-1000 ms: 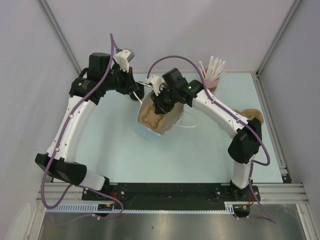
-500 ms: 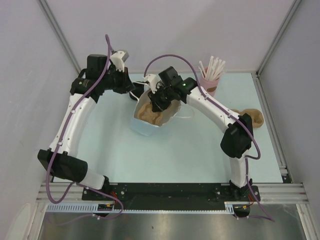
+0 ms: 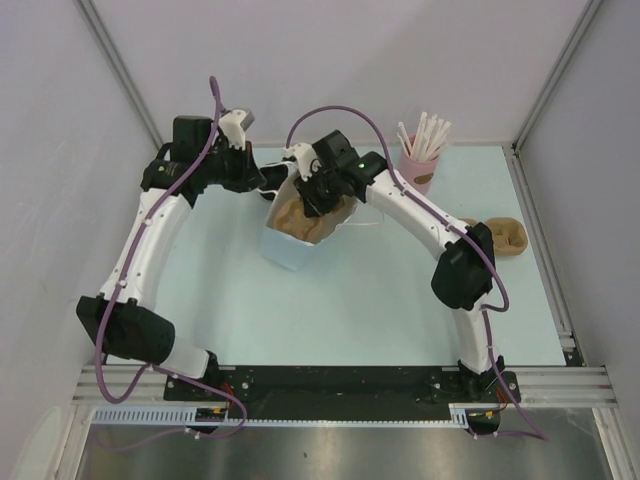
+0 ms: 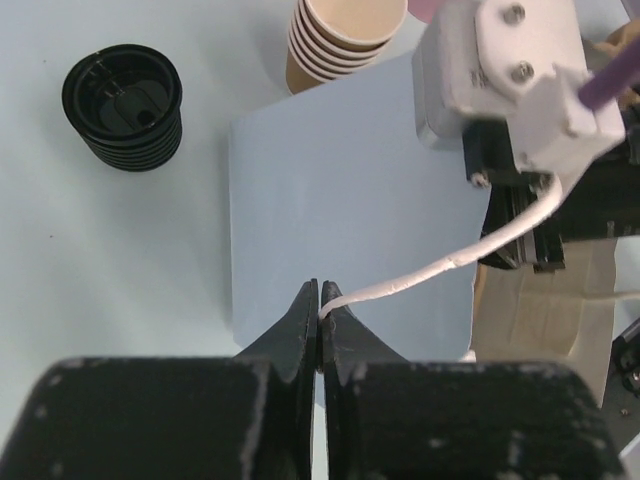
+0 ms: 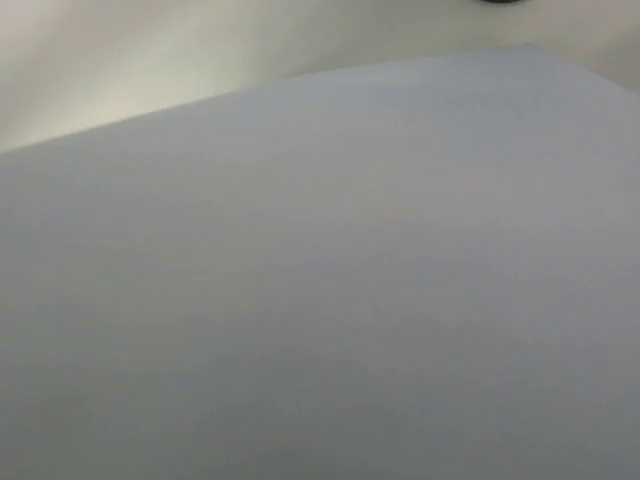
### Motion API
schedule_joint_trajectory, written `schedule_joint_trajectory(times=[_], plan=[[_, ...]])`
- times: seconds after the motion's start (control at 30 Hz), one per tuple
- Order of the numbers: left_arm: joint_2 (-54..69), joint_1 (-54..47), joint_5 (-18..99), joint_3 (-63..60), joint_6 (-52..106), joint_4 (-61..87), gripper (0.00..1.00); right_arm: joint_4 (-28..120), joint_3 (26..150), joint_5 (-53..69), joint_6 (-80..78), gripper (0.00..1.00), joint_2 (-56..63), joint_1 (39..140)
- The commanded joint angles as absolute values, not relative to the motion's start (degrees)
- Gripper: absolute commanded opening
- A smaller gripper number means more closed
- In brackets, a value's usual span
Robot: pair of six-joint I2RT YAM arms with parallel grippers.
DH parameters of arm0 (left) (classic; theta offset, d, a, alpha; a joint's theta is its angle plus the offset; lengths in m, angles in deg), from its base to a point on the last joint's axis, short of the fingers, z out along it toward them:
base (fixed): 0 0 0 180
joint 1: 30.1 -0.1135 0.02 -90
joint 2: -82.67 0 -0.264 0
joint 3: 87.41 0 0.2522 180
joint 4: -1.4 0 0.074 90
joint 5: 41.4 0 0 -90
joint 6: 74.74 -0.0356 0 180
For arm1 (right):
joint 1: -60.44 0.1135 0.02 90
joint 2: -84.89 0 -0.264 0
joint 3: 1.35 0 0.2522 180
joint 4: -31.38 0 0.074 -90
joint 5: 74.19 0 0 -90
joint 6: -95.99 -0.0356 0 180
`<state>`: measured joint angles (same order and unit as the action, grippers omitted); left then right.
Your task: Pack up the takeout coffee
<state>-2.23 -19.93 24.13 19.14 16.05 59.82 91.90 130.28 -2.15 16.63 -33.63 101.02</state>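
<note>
**Bag-loading stage.** The left hand (image 4: 318, 303) is closed on the white cord handle (image 4: 430, 272) of the pale blue paper bag (image 4: 340, 190) and holds that side of the mouth up. The bag stands tilted on the desk (image 3: 380, 300), and from above we see a brown cup carrier inside it.

The right hand (image 3: 318, 198) sits at the open mouth, partly over the carrier. We cannot tell whether its fingers are open or closed, because its wrist view is filled by a blank pale surface, which we take for the bag wall.

We do not find the takeout coffee in any view. We judge that it is either inside the bag or hidden beneath the right hand.

Just beyond the bag stand a stack of lidless cups (image 4: 340, 40) and a stack of black lids (image 4: 122, 100).

We read the step in hand as lowering the cup carrier into the bag. The next move calls for a straight descent to the bag floor with the cup carrier level, while the left hand holds the mouth wide.
</note>
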Motion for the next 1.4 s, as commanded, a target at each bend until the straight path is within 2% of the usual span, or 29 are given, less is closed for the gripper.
schedule_joint_trajectory(times=[0.0, 0.37, 0.7, 0.9, 1.1, 1.17, 1.3, 1.37], plan=[[1.11, -20.87, 20.03, 17.67, 13.94, 58.49, 0.02, 91.90, 134.76, 1.83, 15.48, 0.24, -34.38, 101.93], [2.95, -20.87, 11.15, 15.56, 10.95, 59.19, 0.03, 92.25, 136.34, 7.37, 14.61, 0.24, -36.57, 103.34], [2.78, -20.96, 21.96, 14.76, 13.41, 57.70, 0.00, 91.90, 135.02, 6.49, 14.96, 0.24, -35.70, 103.07], [2.25, -20.96, 24.42, 14.68, 13.59, 57.61, 0.00, 92.16, 134.93, 5.44, 15.48, 0.30, -35.34, 102.98], [2.07, -20.96, 24.86, 14.06, 13.59, 57.43, 0.00, 92.86, 135.28, 4.56, 16.98, 0.59, -34.03, 102.98], [2.16, -20.96, 24.78, 14.06, 13.59, 57.35, 0.00, 92.95, 135.72, 4.21, 17.59, 0.64, -32.63, 102.81], [2.16, -20.96, 24.51, 14.24, 13.67, 57.43, 0.00, 93.83, 136.51, 1.75, 18.12, 0.82, -29.90, 101.76], [2.25, -20.96, 24.51, 14.24, 13.67, 57.43, 0.00, 94.35, 136.86, 0.17, 18.56, 0.86, -28.24, 101.49]])
